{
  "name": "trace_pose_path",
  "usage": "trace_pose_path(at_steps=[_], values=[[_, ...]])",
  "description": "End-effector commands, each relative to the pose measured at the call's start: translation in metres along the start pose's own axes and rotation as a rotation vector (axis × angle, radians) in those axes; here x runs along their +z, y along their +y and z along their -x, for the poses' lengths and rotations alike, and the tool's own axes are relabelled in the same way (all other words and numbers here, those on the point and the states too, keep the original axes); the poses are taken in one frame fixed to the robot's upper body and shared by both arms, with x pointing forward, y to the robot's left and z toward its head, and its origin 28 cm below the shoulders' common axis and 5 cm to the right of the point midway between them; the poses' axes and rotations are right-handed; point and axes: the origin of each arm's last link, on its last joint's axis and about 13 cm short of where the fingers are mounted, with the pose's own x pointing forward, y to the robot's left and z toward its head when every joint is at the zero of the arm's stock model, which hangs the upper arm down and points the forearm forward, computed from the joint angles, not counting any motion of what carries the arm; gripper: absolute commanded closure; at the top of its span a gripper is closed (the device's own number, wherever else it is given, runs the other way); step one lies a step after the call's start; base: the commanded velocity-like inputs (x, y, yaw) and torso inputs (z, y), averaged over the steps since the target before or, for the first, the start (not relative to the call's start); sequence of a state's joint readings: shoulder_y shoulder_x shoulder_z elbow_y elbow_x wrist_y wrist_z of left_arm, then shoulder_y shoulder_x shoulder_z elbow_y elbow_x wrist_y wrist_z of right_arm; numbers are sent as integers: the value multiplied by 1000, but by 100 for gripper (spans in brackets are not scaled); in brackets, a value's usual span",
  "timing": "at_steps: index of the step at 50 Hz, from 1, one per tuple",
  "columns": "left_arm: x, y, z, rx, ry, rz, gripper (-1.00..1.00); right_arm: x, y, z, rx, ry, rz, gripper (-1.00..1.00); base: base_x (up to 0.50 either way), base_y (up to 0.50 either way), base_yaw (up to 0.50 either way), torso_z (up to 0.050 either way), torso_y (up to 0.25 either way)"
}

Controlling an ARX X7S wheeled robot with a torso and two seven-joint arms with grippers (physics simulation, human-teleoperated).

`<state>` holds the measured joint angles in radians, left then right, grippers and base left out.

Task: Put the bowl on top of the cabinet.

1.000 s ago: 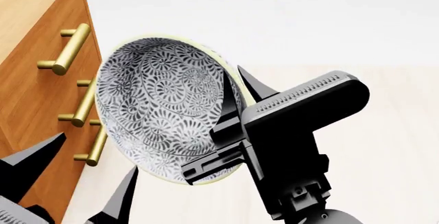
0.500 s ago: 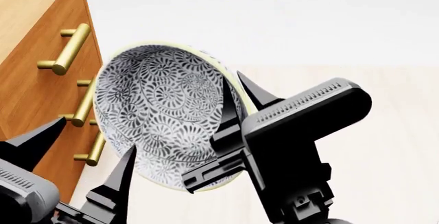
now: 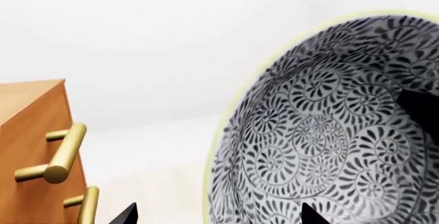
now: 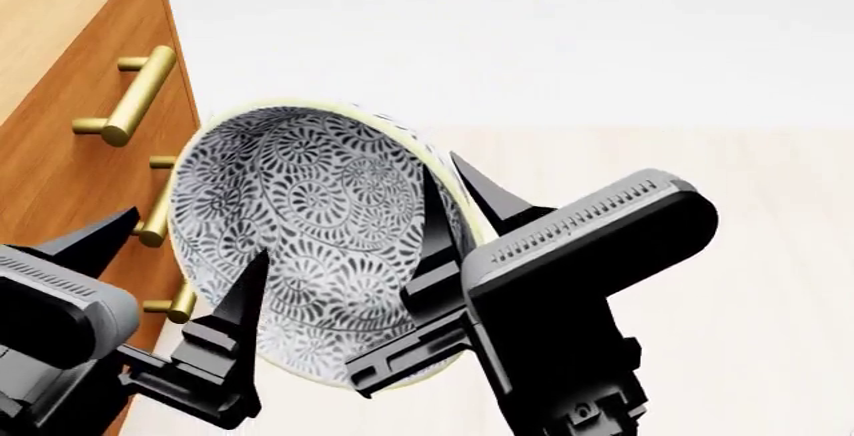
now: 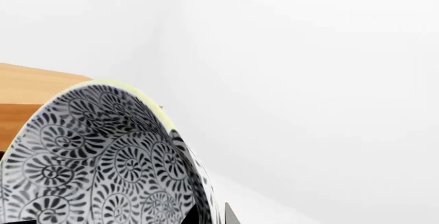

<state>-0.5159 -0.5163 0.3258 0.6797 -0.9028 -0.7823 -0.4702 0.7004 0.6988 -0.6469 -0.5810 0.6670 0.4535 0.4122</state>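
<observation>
The bowl [image 4: 314, 226], white with a dense grey floral pattern and a pale rim, hangs tilted on edge in the air, its inside facing the head camera. My right gripper [image 4: 457, 204] is shut on its right wall, one finger inside and one outside. The same grip shows in the right wrist view, where the right gripper [image 5: 207, 217] pinches the bowl [image 5: 96, 162]. My left gripper [image 4: 190, 244] is open and straddles the bowl's left rim. In the left wrist view the left gripper [image 3: 216, 216] has the rim of the bowl [image 3: 322, 136] between its spread tips. The orange-brown cabinet [image 4: 60, 166] stands to the left.
Brass bar handles [image 4: 136, 94] jut from the cabinet's drawer fronts close to the bowl and my left gripper. The cabinet's lighter top [image 4: 54, 6] lies at the upper left. Pale floor [image 4: 694, 106] stretches ahead and to the right.
My left gripper has come up from the lower left and now spans the bowl's left rim. The bowl and right gripper have shifted slightly down and left.
</observation>
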Motion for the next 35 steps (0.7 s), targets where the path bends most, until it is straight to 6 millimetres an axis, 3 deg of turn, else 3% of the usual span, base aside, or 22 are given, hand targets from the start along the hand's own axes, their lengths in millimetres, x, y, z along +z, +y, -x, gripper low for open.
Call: trace_pose_path(at_steps=[1,35], values=[[-3,3,-5,6,14,7,-100,6,2,4,10,-35,21,100,0,0,0,0,0],[-7,5,-5,15,16,5,-100,2,2,3,12,-27,26,100,0,0,0,0,0]])
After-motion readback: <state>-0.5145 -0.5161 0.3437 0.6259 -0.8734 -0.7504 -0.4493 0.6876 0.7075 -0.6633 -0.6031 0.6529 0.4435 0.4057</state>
